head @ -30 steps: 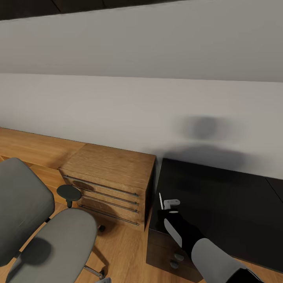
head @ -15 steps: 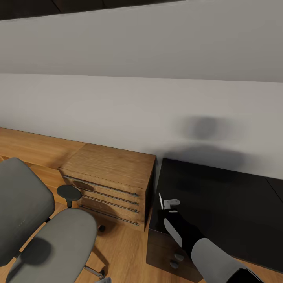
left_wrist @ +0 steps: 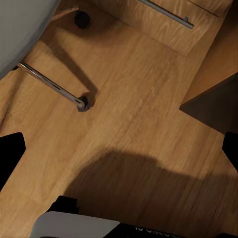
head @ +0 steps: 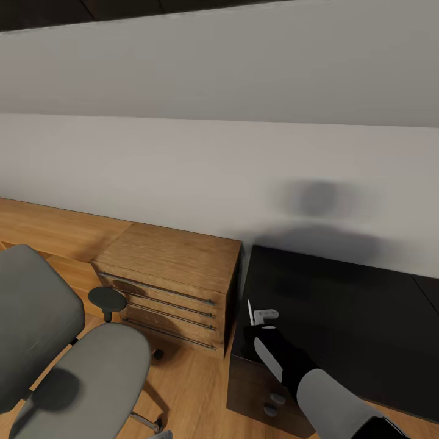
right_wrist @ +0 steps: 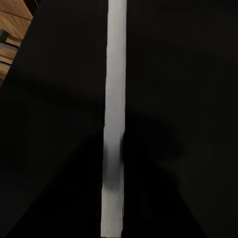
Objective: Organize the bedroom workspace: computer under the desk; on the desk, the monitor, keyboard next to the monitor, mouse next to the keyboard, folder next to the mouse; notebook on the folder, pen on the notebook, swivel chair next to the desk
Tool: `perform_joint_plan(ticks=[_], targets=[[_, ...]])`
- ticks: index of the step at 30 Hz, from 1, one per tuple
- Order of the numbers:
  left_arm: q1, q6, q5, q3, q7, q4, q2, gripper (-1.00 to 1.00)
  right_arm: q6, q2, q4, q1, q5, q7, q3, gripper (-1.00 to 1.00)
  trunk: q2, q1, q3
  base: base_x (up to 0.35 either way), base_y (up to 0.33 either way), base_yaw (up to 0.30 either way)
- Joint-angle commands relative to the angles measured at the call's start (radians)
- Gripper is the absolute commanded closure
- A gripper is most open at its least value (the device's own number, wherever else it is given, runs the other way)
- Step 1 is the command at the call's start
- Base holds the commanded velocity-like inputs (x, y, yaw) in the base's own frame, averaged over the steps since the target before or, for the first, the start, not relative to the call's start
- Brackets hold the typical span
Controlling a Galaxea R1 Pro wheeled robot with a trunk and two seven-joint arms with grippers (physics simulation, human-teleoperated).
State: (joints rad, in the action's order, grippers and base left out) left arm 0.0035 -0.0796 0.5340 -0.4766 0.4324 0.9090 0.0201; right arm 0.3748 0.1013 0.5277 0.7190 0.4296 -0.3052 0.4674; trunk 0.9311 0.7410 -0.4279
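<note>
- Pen [head: 249, 311] sits pinched in the right gripper [head: 259, 317], standing near upright, its length running straight out between the fingers in the right wrist view [right_wrist: 114, 114].
- Directly below lies the desk [head: 341, 311], at its corner by the dresser [head: 174, 268].
- Left gripper [left_wrist: 119, 148] hangs spread over bare floor [left_wrist: 129, 114], beside the chair [head: 73, 360].
- No readable writing anywhere but "GALAXEA AI" on the left gripper.

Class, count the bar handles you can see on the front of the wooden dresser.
4. The bar handles run across the front of the wooden dresser, one above another: top, two in the middle and bottom.
</note>
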Motion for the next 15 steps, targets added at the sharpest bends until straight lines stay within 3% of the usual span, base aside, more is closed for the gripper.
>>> perform_joint_plan(ticks=[1, 15], targets=[[0.000, -0.006, 0.011, -0.005, 0.006, 0.002, 0.001, -1.00, 0.007, -0.001, -0.054, 0.000, 0.015, -0.011, 0.006, 1.00, 0.001, 0.000, -0.001, 0.000, 0.000, 0.000], [0.000, -0.006, 0.010, -0.005, 0.006, 0.000, 0.001, -1.00, 0.007, -0.002, -0.048, 0.001, 0.017, -0.011, 0.005, 1.00, 0.001, 0.000, -0.001, 0.000, 0.000, 0.000]])
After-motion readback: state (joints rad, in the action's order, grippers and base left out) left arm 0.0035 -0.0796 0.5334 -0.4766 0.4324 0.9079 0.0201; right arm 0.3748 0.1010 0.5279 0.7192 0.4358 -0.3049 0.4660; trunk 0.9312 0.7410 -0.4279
